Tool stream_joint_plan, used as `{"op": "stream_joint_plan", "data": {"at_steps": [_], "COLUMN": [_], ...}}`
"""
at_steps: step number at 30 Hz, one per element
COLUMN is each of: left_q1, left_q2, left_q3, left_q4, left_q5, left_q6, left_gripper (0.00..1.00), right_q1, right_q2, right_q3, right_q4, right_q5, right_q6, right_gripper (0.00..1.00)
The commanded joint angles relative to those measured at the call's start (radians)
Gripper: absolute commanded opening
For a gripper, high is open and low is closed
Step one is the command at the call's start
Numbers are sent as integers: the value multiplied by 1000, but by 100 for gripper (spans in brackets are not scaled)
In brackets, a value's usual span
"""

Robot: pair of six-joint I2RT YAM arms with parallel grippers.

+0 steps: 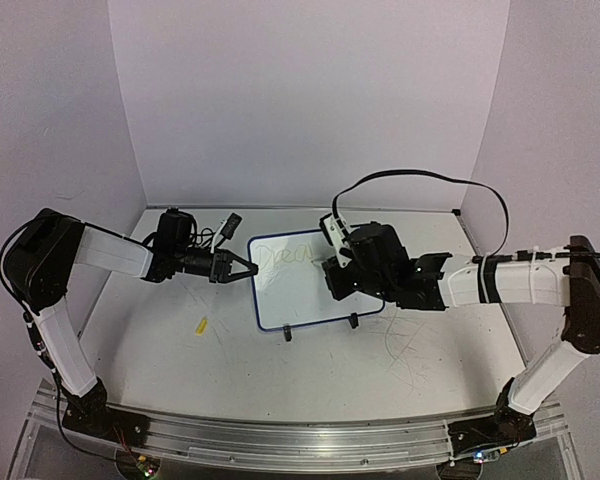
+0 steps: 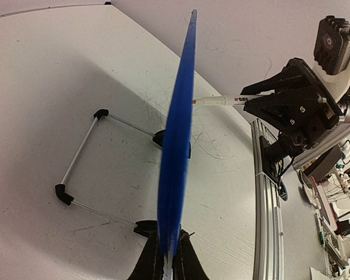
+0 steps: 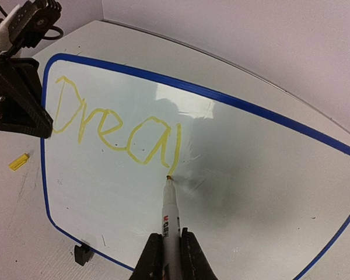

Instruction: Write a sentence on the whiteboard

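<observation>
The whiteboard (image 1: 298,295) stands tilted at mid-table, a small white board with a thin blue rim. My left gripper (image 1: 246,267) is shut on its left edge; in the left wrist view the blue rim (image 2: 178,157) runs edge-on up from between the fingers of that gripper (image 2: 169,259). My right gripper (image 3: 169,254) is shut on a white marker (image 3: 170,213). The marker's tip touches the board just under the last stroke. The sentence (image 3: 116,125) reads "Drea" in yellow, followed by one more downstroke. From above it is only faint (image 1: 283,256).
A small yellow cap (image 1: 202,324) lies on the table left of the board. Two black clip feet (image 1: 288,334) hold the board's lower rim, and a wire stand (image 2: 81,151) props it from behind. Grey walls close in the table.
</observation>
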Motion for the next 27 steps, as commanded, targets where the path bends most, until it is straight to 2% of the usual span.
{"op": "stream_joint_plan", "data": {"at_steps": [1, 19, 27], "left_q1": [1, 1, 1], "left_q2": [-29, -29, -27], "left_q3": [29, 30, 31], "left_q4": [-32, -33, -34], "left_q5": [-19, -18, -15], "left_q6": [19, 22, 22], "left_gripper": [0, 0, 0], "right_q1": [-10, -43, -45], "right_q2": [-4, 4, -38], "right_q3": [28, 63, 30], "right_q4": [41, 71, 69], "right_q5": [48, 93, 120], "right_q6": [2, -10, 3], "right_gripper": [0, 0, 0]}}
